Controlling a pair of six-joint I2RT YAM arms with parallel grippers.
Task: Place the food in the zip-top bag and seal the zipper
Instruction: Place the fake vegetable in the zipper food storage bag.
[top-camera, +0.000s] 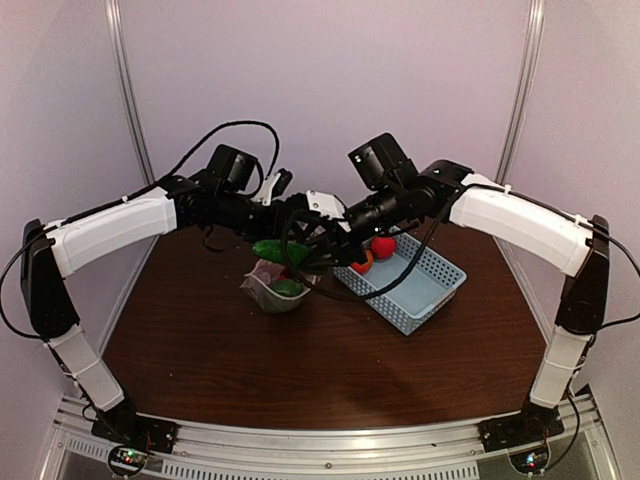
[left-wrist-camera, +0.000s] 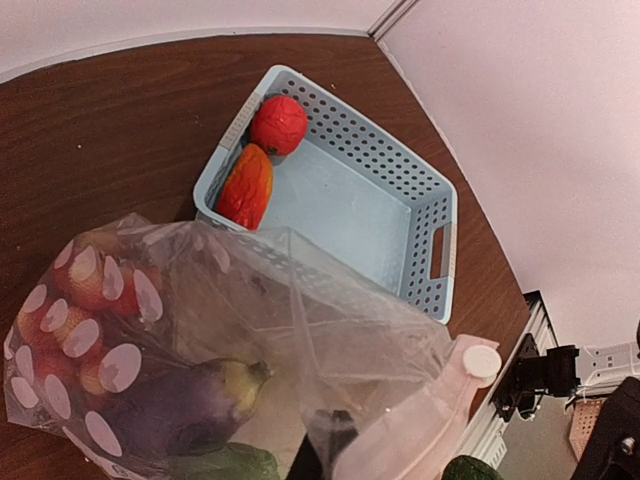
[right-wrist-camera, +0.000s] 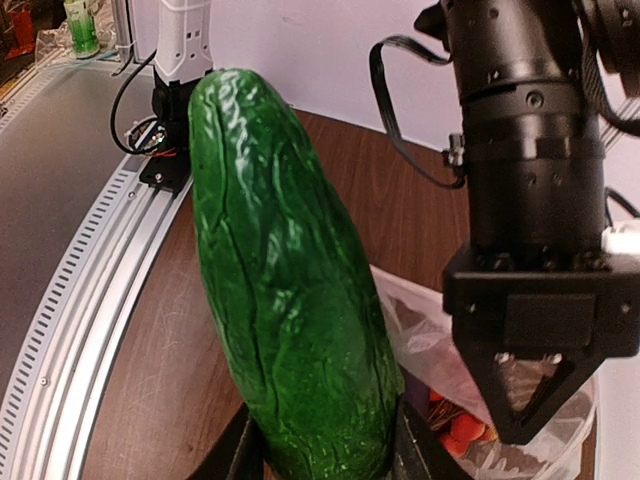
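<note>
While the right gripper (right-wrist-camera: 325, 455) clamped the base of the green cucumber (right-wrist-camera: 290, 280), one finger pressed to each side of it, the piece stuck out ahead of the wrist camera and filled most of that view. From the top camera the cucumber lay roughly level in the air, at the far side of the zip-top bag (top-camera: 272, 292) and above it, not inside.

Left gripper (right-wrist-camera: 517, 425): fingers drawn to a narrow point on the upper edge of the bag, apparently pinching the plastic and holding it up. Mouth of bag gaped upward, unsealed. Zipper strip could not be picked out with confidence.

Bag stood on the dark wooden table (top-camera: 250, 370), near the middle, just left of the light blue basket (left-wrist-camera: 440, 250). In the left wrist view one wall of the bag overlapped the near corner of the basket; whether they touched could not be told.

Contents of bag, left wrist view:
- round red fruits (left-wrist-camera: 85, 290) packed at the left side, behind the pale printed spots
- dark purple eggplant (left-wrist-camera: 180, 405) lying on its side below them
- a dark green piece (left-wrist-camera: 230, 462) at the bottom edge, mostly cut off

In the basket, two pieces against its left wall: a round red one (left-wrist-camera: 278, 124) in the far corner, and an oblong orange-red one (left-wrist-camera: 246, 187) just beside it.
</note>
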